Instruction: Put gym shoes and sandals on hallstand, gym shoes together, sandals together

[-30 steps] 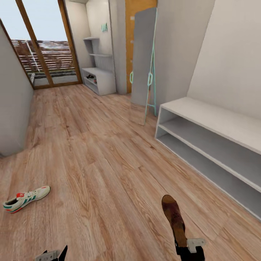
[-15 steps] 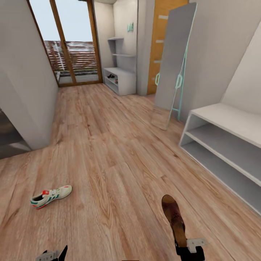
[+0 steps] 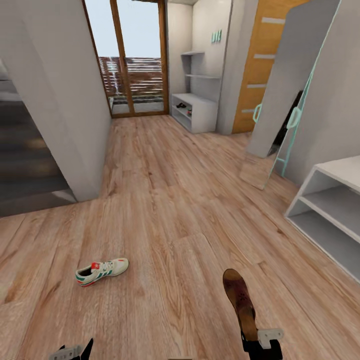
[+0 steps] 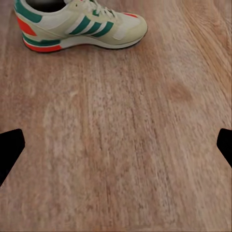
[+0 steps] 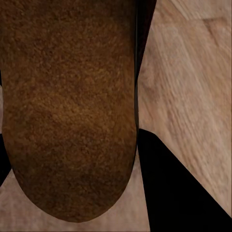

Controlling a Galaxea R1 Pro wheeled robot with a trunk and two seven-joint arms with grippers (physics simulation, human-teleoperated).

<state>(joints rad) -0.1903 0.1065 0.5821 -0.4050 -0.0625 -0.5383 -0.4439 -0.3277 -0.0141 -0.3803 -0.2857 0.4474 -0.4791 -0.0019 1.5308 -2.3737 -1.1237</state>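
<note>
One gym shoe (image 3: pixel 101 271), white with green stripes and red-orange marks, lies on its sole on the corridor floor (image 3: pixel 165 200), ahead of my left gripper (image 3: pixel 75 351). The left wrist view has the same gym shoe (image 4: pixel 79 26) beyond my open left gripper (image 4: pixel 116 150), which holds nothing. My right gripper (image 3: pixel 252 336) is shut on the heel end of a dark-brown sandal (image 3: pixel 239 297) that sticks out forward above the floor. The sandal's sole (image 5: pixel 67 106) sits against a black finger (image 5: pixel 169 188). The hallstand (image 3: pixel 197 112), with teal letters (image 3: pixel 216 36) above it, stands far down the corridor.
A grey two-tier shelf bench (image 3: pixel 325 205) stands close on the right. A tall mirror (image 3: pixel 290 95) leans on the right wall beyond it. A wall corner (image 3: pixel 75 110) juts in at the left. Glass doors (image 3: pixel 132 65) end the corridor.
The whole view has swung to the left, so the shoe, bench and hallstand sit further right in the picture. Both arms keep their pose and the sandal stays gripped.
</note>
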